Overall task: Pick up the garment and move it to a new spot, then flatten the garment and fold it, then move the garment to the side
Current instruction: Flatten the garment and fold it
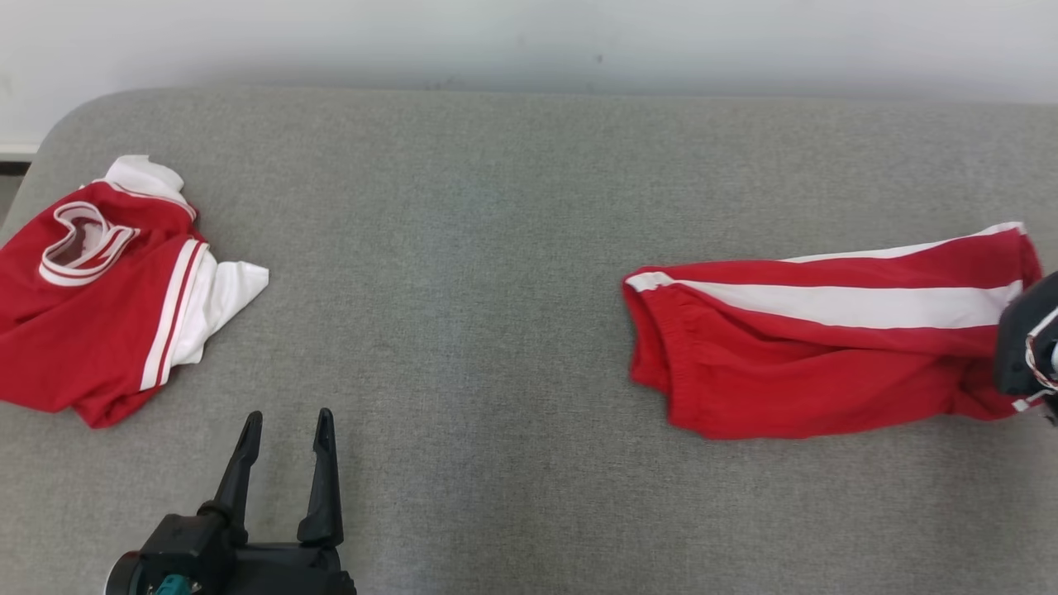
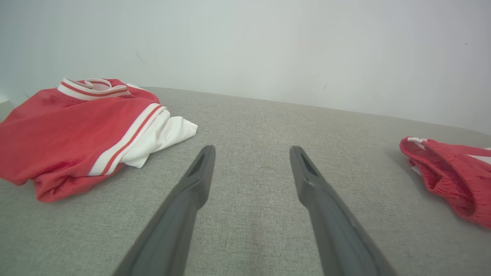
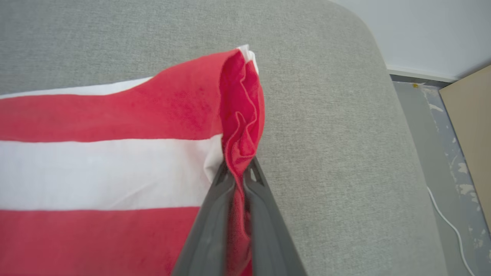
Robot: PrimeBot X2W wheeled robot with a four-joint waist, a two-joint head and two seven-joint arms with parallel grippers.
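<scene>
My right fingers (image 3: 226, 184) are shut on a bunched fold of the red shorts (image 3: 115, 168), pinching the fabric at one end of the garment where it lies on the grey counter (image 3: 326, 115). My left fingers (image 1: 322, 471) stand spread apart with nothing between them, held above bare counter (image 1: 496, 248) at my lower left.

From the head camera, the shorts (image 1: 826, 355) lie lengthwise on the counter's right side, with a broad white stripe along them. Their gathered waistband points toward the middle, and the far end meets the dark body of my right arm at the picture's edge. A red and white shirt (image 1: 91, 322) lies crumpled at the far left, well apart from the shorts. It has a striped collar and white sleeves.

The left wrist camera looks low between my parted left fingers (image 2: 191, 191). It shows the shirt (image 2: 69, 130) heaped to one side, the open waistband of the shorts (image 2: 448, 180) to the other, and a pale wall (image 2: 268, 46) behind.

The right wrist camera shows the pinch close up, with red cloth ruffled upward from the fingertips. It also takes in the counter's rounded corner and a paint-flecked floor (image 3: 452, 153) below it, with a thin white cable (image 3: 445, 214) and the edge of a tan board (image 3: 472, 134).
</scene>
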